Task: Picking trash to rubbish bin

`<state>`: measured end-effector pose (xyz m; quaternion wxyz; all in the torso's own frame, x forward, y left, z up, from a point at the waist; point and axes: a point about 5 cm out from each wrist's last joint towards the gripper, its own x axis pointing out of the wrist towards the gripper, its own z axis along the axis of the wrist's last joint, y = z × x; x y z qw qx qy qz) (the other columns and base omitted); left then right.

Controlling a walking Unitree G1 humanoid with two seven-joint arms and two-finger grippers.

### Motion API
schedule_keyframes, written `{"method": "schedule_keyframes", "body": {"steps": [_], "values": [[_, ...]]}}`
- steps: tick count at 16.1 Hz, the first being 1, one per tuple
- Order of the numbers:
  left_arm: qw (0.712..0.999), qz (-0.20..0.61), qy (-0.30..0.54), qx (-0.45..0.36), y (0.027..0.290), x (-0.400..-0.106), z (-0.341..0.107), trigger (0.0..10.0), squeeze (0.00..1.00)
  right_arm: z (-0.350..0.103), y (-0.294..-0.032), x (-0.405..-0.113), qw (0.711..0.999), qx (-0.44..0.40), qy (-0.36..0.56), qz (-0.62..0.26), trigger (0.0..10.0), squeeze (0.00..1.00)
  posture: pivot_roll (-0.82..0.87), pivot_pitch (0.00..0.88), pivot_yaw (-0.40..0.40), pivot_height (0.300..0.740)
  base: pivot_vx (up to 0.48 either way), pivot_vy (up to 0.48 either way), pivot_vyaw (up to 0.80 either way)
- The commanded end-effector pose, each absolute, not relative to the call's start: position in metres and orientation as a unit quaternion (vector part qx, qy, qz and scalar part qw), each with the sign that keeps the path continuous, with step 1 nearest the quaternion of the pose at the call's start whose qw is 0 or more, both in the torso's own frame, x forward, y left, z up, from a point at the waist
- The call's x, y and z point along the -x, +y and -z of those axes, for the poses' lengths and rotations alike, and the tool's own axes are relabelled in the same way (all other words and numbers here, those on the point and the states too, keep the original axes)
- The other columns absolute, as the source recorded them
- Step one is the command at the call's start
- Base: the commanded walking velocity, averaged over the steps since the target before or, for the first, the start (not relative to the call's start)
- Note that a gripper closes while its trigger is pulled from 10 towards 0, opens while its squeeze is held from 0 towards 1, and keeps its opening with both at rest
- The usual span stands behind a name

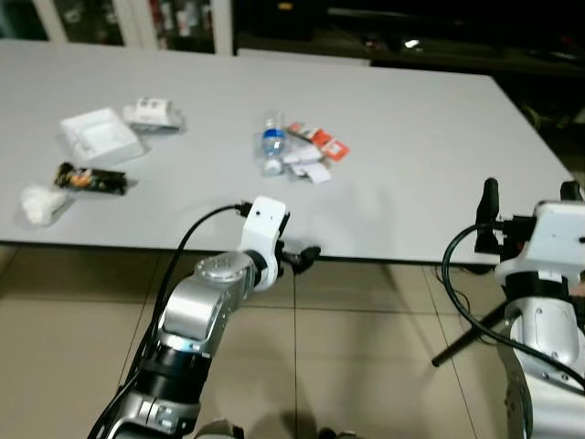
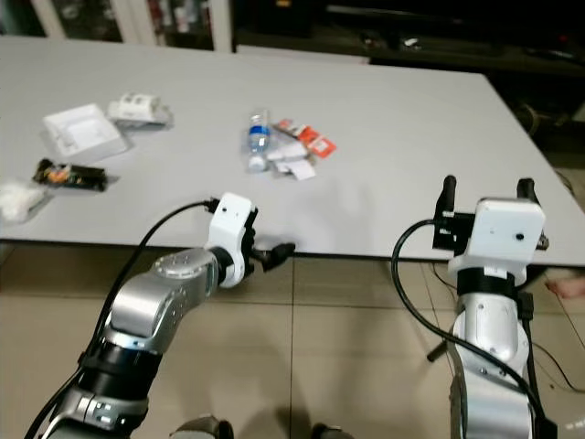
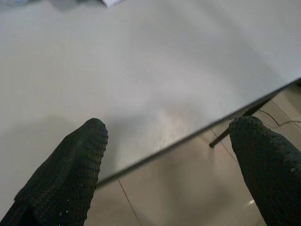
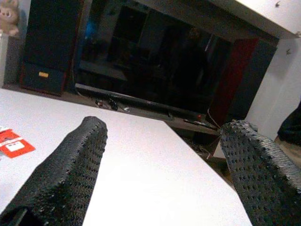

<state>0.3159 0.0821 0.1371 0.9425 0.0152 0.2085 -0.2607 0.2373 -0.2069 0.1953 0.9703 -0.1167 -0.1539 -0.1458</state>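
Currently: left gripper (image 1: 306, 257) apart, lower centre at white table (image 1: 411, 165) edge | right gripper (image 2: 486, 194) apart, lower right | risk: clear plastic bottle (image 1: 271, 141), centre, may roll off if nudged.

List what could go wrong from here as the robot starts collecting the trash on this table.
The left gripper, open, sits low at the table edge; reaching forward might knock the edge. The plastic bottle lies on its side among the wrappers, so it could roll when touched. The trash on the left, like the white tissue, probably needs a longer reach.
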Motion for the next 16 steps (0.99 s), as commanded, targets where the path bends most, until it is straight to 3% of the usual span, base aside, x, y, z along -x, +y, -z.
{"method": "schedule_keyframes", "body": {"steps": [1, 5, 10, 16], "values": [[0.950, 0.240, 0.200, -0.026, 0.087, -0.321, -0.137, 10.0, 0.00, -0.199, -0.206, -0.234, 0.969, 0.117, -0.159, 0.148, 10.0, 0.00, 0.18, 0.057, -0.049, 0.740, 0.000, 0.000, 0.00], [0.960, 0.197, 0.192, -0.051, 0.099, -0.324, -0.118, 10.0, 0.00, -0.195, -0.203, -0.231, 0.973, 0.105, -0.145, 0.144, 10.0, 0.00, 0.16, 0.075, -0.054, 0.740, 0.000, 0.000, 0.00], [0.969, 0.178, 0.169, -0.016, 0.091, -0.325, -0.117, 10.0, 0.00, -0.198, -0.200, -0.232, 0.975, 0.106, -0.142, 0.133, 10.0, 0.00, 0.16, 0.088, -0.076, 0.740, 0.000, 0.000, 0.00], [0.976, 0.157, 0.150, -0.006, 0.093, -0.332, -0.120, 10.0, 0.00, -0.199, -0.195, -0.236, 0.978, 0.104, -0.139, 0.117, 10.0, 0.00, 0.16, 0.095, -0.083, 0.740, 0.000, -0.385, 0.00]]}}
